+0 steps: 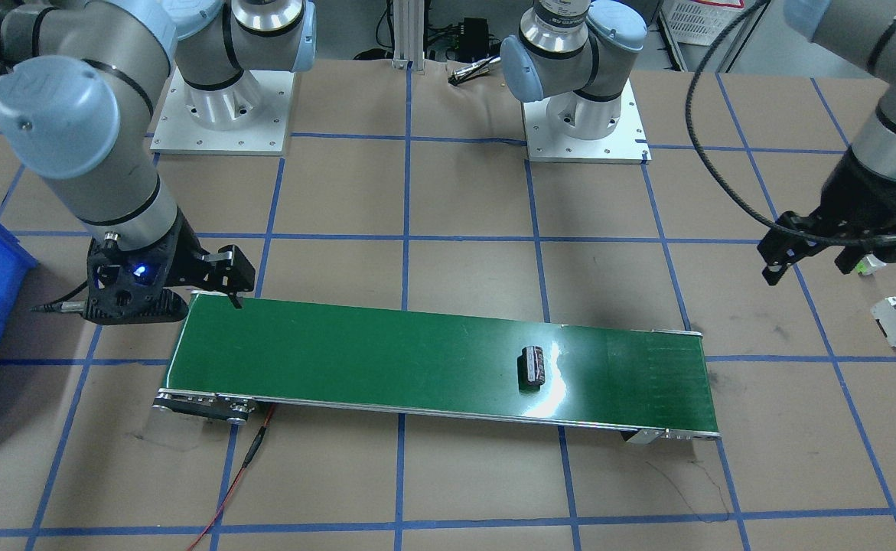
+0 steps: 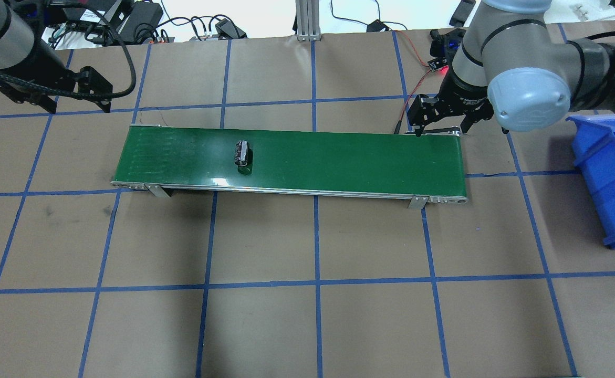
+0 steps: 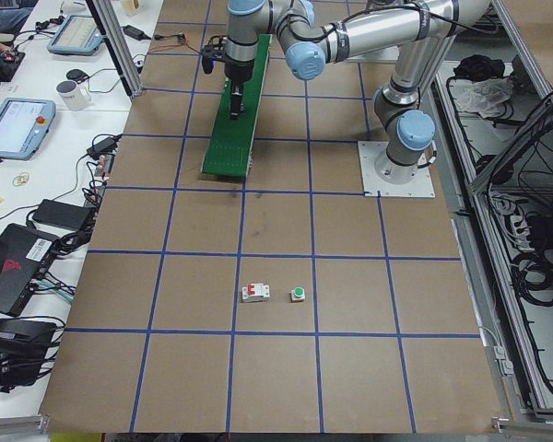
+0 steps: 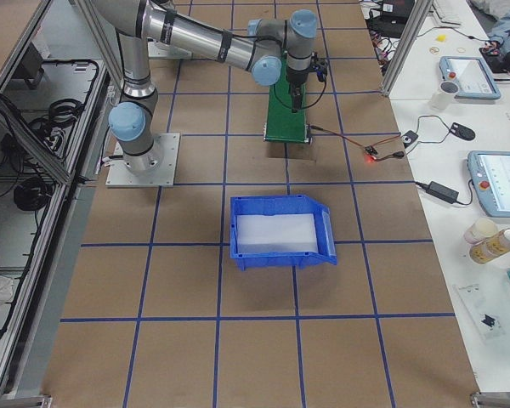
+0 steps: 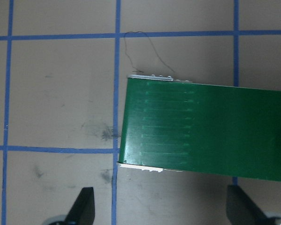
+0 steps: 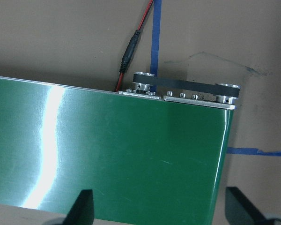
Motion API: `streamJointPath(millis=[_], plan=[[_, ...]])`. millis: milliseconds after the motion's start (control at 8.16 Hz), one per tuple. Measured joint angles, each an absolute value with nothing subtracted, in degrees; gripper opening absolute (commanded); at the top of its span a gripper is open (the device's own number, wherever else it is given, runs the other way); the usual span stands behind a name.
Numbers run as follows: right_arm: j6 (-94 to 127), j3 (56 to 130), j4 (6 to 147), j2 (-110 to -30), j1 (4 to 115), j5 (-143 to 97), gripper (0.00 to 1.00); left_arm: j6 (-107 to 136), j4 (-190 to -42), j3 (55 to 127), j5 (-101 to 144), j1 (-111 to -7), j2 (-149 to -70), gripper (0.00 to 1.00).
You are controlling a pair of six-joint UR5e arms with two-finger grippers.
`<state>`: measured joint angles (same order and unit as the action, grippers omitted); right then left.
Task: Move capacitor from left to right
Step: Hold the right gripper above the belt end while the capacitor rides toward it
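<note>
The small, stubby dark brown-black cylindrical capacitor [image 2: 242,153] lies on its side on the glossy green conveyor belt [image 2: 339,157], toward the worktop's left edge. Left gripper [image 5: 161,208] and right gripper [image 6: 161,208]: jaws wide, empty. Recommended: take the smooth, roll-prone cylinder near the belt's middle, pads across its curved flanks.

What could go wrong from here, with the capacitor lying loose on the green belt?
The capacitor lies on its side across the conveyor belt; being a cylinder, it may roll or skew in transit.
The right gripper, jaws open, hangs by the far edge of the belt's right end, the capacitor nearer mid-width: the grasp may miss.
If missed, it could fall off the end onto the table; the blue bin stands apart from the belt.
</note>
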<state>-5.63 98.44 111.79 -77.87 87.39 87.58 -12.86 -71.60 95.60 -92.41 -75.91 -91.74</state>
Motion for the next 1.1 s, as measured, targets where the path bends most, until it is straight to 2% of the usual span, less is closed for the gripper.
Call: streamJointPath(millis=[490,1103], plan=[[-5.88,100.46,113.65,-77.3,87.02,84.56,1.0,-12.66,-71.39,95.61,-91.37,-84.32,-91.6,1.0],[-5.89,101.6,115.01,-75.92,87.01,81.34,1.0,-12.66,-71.24,95.82,-91.48,-85.28,-91.99,1.0]])
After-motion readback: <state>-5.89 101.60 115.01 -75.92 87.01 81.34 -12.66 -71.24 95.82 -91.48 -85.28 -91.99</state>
